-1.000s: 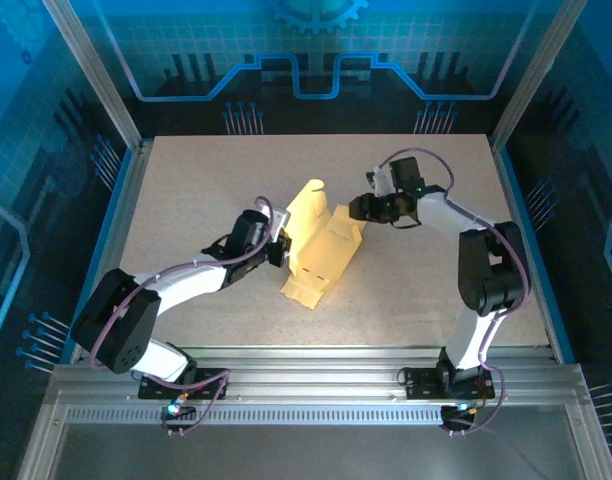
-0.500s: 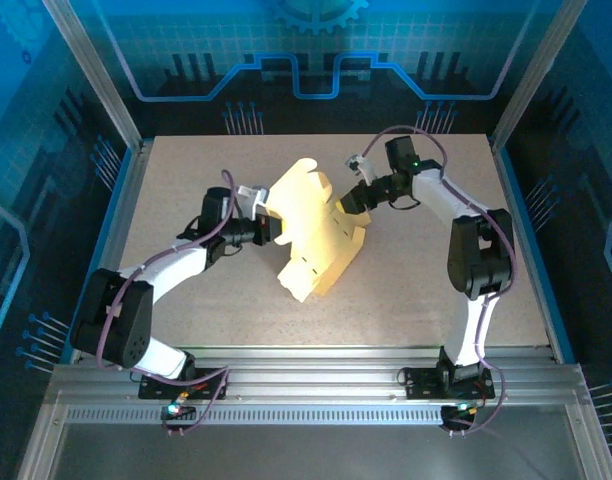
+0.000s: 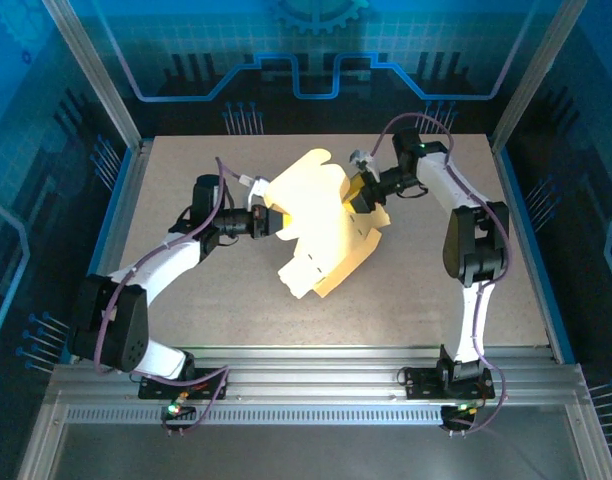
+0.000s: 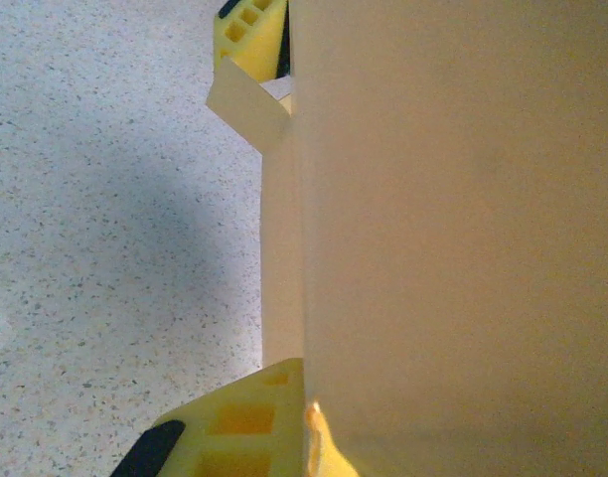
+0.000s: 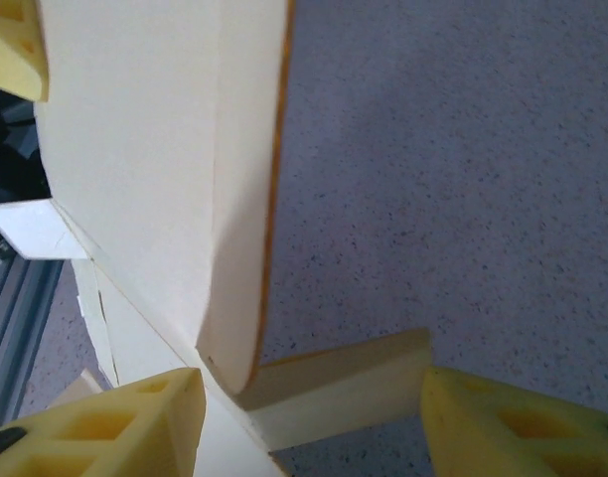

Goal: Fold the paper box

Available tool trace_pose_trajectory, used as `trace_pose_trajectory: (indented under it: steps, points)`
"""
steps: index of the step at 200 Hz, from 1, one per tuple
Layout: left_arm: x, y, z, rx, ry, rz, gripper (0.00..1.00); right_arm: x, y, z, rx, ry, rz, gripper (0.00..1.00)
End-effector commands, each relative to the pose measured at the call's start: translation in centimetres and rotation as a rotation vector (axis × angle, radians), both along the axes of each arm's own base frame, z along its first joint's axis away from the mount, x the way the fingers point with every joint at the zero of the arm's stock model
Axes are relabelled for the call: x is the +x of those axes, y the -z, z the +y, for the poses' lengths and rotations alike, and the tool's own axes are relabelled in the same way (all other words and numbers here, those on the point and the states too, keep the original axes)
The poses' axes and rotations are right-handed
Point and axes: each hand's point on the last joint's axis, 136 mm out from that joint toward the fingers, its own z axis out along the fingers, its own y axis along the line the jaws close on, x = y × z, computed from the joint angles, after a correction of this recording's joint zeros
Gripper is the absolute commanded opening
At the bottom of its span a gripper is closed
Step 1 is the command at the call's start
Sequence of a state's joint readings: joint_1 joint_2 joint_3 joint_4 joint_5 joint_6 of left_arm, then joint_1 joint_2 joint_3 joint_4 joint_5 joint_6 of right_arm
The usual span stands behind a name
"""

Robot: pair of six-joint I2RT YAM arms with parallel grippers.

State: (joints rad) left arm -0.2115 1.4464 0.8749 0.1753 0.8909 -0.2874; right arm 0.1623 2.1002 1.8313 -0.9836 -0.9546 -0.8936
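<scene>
Paper box [image 3: 321, 235], a part-folded tan sheet, is at centre frame in the top view, tilted up off the speckled table [image 3: 186, 170]. Left gripper [image 3: 270, 222] is on the sheet's left edge, clamped tight on the cardboard; in the left wrist view the sheet [image 4: 453, 238] fills the right half. Right gripper [image 3: 358, 193] is at the sheet's upper right. Its jaws are wide apart and grip nothing. In the right wrist view a narrow flap [image 5: 344, 383] lies between its fingers [image 5: 115, 422].
</scene>
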Motion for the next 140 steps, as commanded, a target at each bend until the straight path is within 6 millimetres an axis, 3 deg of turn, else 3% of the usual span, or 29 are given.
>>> trace_pose_trajectory:
  steps: [1,33,67,72,82,93,104,126,140]
  points:
    - [-0.4,-2.2,0.4,-0.031,0.031,-0.023,0.0,-1.3,-1.0,0.0,0.063,-0.068,0.014,0.6]
    - [-0.8,-2.5,0.4,-0.044,0.05,-0.021,0.0,-0.6,-1.3,-1.4,0.087,-0.028,-0.03,0.73]
    - [-1.2,-3.3,0.1,-0.075,0.094,-0.029,0.0,-0.7,-1.4,-1.5,0.077,-0.067,-0.016,0.79]
    - [-1.2,-3.5,0.1,-0.077,0.099,-0.032,0.0,-0.5,-1.2,-1.5,0.073,-0.068,-0.011,0.86]
    - [-1.1,-3.5,0.1,-0.074,0.092,-0.03,0.0,-0.5,-1.1,-1.4,0.075,-0.078,0.002,0.86]
    - [-0.8,-3.4,0.3,-0.064,0.074,-0.028,0.0,-1.0,-1.7,-1.1,0.095,-0.104,0.013,0.82]
    - [-0.6,-3.0,0.4,-0.049,0.053,-0.022,0.0,-1.4,-2.1,-0.9,0.106,-0.114,0.022,0.71]
    - [0.2,-2.1,0.9,-0.011,-0.002,-0.009,0.0,-1.6,-2.3,-0.8,0.094,-0.099,0.015,0.35]
    - [0.4,-1.7,1.0,0.003,-0.018,-0.004,0.0,-1.8,-2.4,-0.8,0.087,-0.087,-0.001,0.31]
